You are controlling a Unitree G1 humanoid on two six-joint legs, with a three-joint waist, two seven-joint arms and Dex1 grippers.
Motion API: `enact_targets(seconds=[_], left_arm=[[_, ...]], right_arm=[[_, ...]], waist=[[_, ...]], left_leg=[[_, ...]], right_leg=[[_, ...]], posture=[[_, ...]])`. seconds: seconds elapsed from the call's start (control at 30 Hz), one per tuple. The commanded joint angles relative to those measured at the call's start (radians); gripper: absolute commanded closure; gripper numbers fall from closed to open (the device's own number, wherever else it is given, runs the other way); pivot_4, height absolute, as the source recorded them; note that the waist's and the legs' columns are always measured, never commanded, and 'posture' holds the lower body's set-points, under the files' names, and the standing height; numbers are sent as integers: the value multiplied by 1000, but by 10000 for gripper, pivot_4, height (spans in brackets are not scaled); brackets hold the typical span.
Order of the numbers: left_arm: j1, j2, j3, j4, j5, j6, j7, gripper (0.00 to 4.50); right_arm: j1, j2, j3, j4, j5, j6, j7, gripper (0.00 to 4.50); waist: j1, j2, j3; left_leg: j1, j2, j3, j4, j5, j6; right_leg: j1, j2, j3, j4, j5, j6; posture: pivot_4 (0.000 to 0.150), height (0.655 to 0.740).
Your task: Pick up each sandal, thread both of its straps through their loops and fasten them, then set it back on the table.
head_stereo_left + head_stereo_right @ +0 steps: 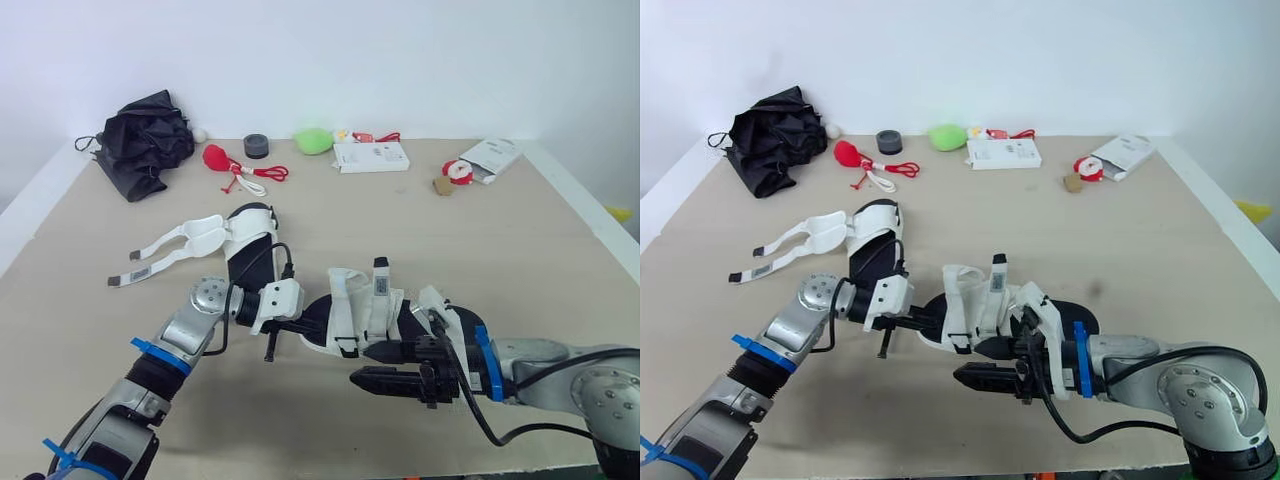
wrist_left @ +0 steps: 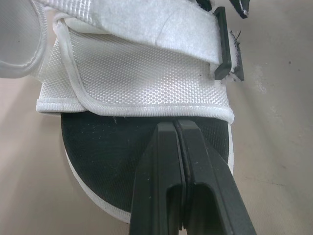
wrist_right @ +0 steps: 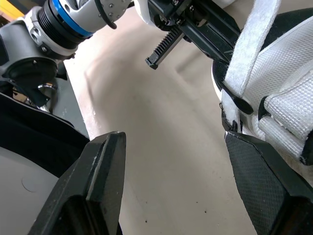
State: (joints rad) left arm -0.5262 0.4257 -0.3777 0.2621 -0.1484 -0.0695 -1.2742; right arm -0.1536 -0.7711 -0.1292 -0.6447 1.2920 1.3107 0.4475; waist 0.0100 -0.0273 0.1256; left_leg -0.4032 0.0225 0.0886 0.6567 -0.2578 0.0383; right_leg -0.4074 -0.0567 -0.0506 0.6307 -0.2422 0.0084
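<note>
Sandal (image 1: 365, 310) is probably light, with floppy straps (image 1: 345, 300) and a stiffer sole (image 2: 107, 161), so grip the sole edge. Left pincer (image 2: 174, 128) is together at its toe. Right pincer (image 1: 368, 365) is apart beside its straps.

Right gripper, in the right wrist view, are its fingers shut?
No, the right gripper is open: its fingers stand wide apart with bare table between them.

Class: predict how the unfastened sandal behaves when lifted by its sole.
The unfastened sandal has a flat sole that probably keeps its shape when lifted. Its loose straps lie limp across the table, so they would likely dangle and swing.
</note>
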Motion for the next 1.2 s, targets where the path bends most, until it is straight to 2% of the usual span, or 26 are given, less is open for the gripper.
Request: enact_targets(seconds=[0.03, 0.6, 1.2], left_arm=[[38, 20, -53, 82, 81, 32, 2, 45000], [44, 36, -55, 44, 81, 33, -8, 45000], [41, 38, -58, 45, 78, 30, -10, 45000]], right_arm=[[-4, -20, 12, -15, -5, -23, -3, 10110], [12, -37, 35, 22, -45, -59, -8, 10110], [-42, 51, 86, 59, -74, -75, -58, 10110]], waist=[[0, 0, 0], [0, 0, 0], [-2, 0, 0]], left_leg=[[0, 0, 0, 0, 0, 0], [0, 0, 0, 0, 0, 0], [0, 0, 0, 1, 1, 1]], right_leg=[[0, 0, 0, 0, 0, 0], [0, 0, 0, 0, 0, 0], [0, 1, 0, 0, 1, 0]], posture=[[1500, 7400], [1500, 7400], [1500, 7400]])
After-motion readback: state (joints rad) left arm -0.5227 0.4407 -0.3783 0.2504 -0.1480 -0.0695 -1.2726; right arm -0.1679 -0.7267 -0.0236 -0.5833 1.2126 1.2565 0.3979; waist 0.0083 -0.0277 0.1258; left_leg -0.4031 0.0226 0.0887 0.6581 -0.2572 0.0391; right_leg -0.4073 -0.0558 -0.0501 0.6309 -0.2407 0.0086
